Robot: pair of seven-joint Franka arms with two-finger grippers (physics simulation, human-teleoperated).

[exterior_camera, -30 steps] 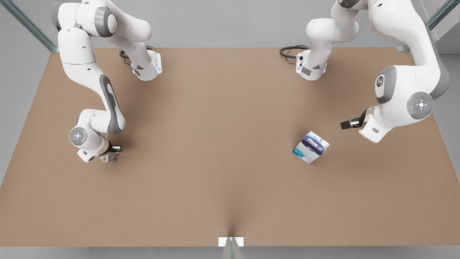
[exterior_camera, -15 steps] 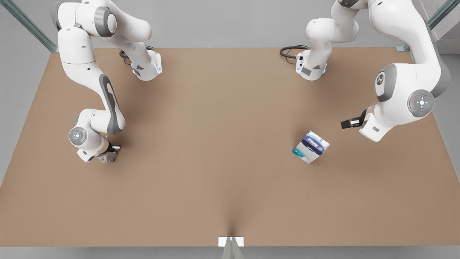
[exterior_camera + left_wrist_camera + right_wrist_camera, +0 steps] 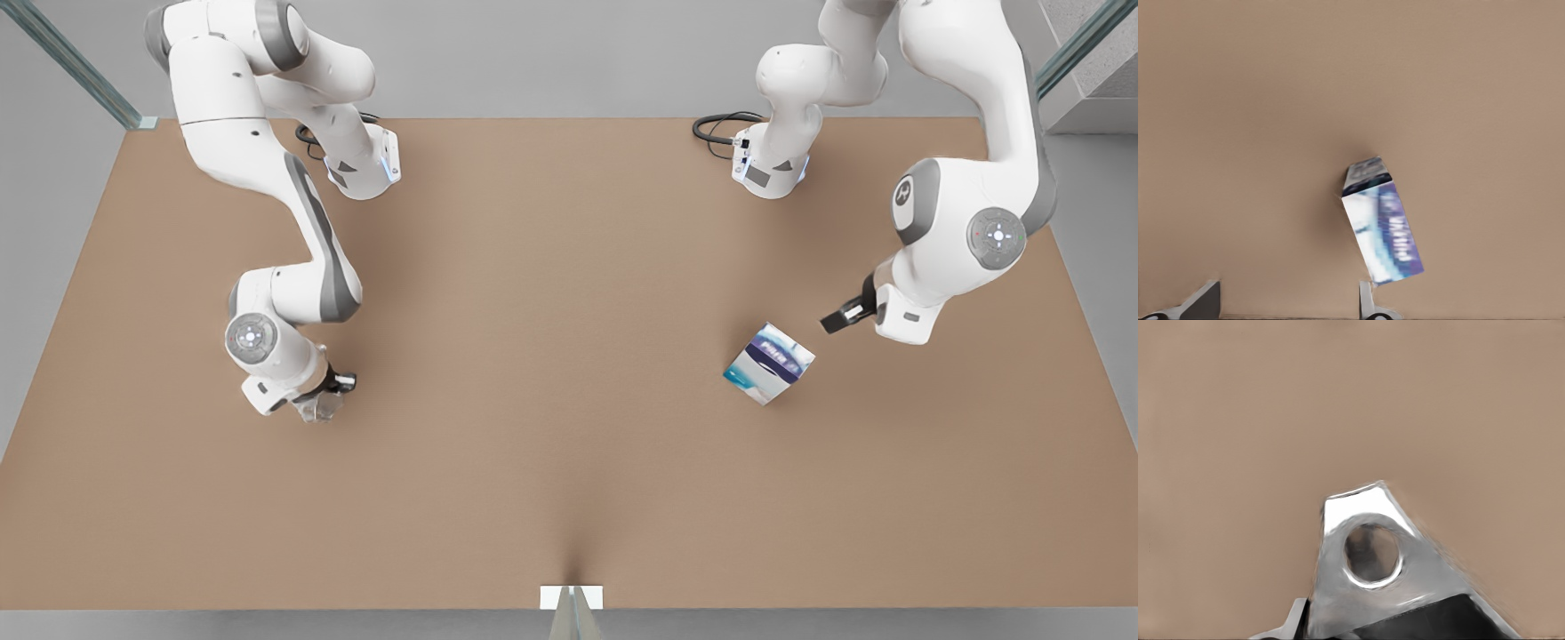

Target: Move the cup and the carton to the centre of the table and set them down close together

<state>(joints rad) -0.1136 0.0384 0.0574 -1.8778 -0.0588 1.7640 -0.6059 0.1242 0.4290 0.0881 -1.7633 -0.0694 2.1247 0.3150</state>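
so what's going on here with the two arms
The right gripper, on the front view's left, is shut on the metal cup and carrying it across the brown table toward the middle. The left gripper, on the front view's right, is open and closing in on the blue-and-white carton, which stands on the table ungripped. Cup and carton are far apart, neither at the centre yet.

left wrist view: the carton, white with a dark blue band and teal-blue print, stands tilted on the plain brown table, casting a soft shadow beside its upper end. two grey fingertips of the left gripper sit spread wide apart, one just beside the carton's lower corner.
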